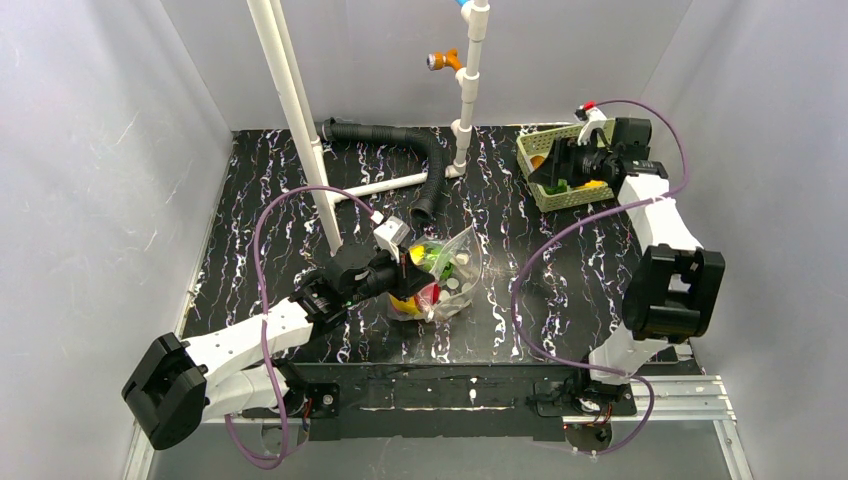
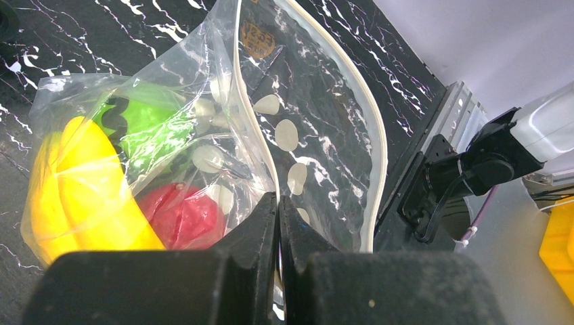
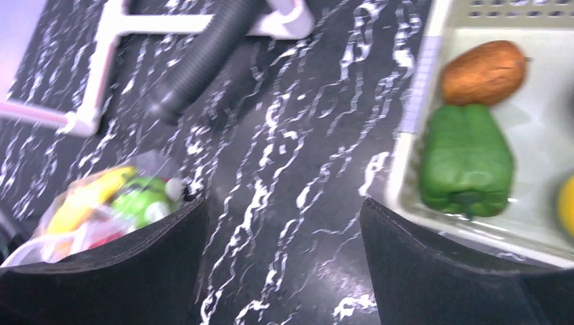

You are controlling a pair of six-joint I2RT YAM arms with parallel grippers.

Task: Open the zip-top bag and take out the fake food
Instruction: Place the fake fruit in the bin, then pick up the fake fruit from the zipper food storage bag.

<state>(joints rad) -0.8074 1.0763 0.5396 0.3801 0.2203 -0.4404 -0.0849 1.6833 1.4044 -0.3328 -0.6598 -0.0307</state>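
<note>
The zip-top bag (image 1: pixel 445 275) is lying near the middle of the tabletop, somewhat closer to the near edge than the far one. Its mouth is already gaping: in the left wrist view the white zip rim is forming a wide loop. The fake food left inside is bunching at the closed end: a yellow banana (image 2: pixel 81 183), a green ball (image 2: pixel 145 125) and a red piece (image 2: pixel 183 217). Seen from above, the bag's long axis appears to be running diagonally, from the near-left towards the far-right. Which end the mouth is on is hard to settle from that view.

The film is looking thin, crinkly and slippery, so it will likely be collapsing and sliding rather than holding shape. The stiffer zip rim is the sensible place to grip. The glossy pieces are probably light and apt to roll.

The left gripper (image 2: pixel 278 203) is pinching the film right beside that rim, its jaws pressed together on the bag.

The right gripper (image 1: pixel 560 165) is hovering over the green basket (image 1: pixel 530 150) at the far-right corner, its jaws standing wide apart and holding nothing. The basket is holding a green pepper (image 3: pixel 466 159), an orange-brown piece (image 3: pixel 484 71) and something yellow at the view's edge — part of the emptying is evidently done.
</note>
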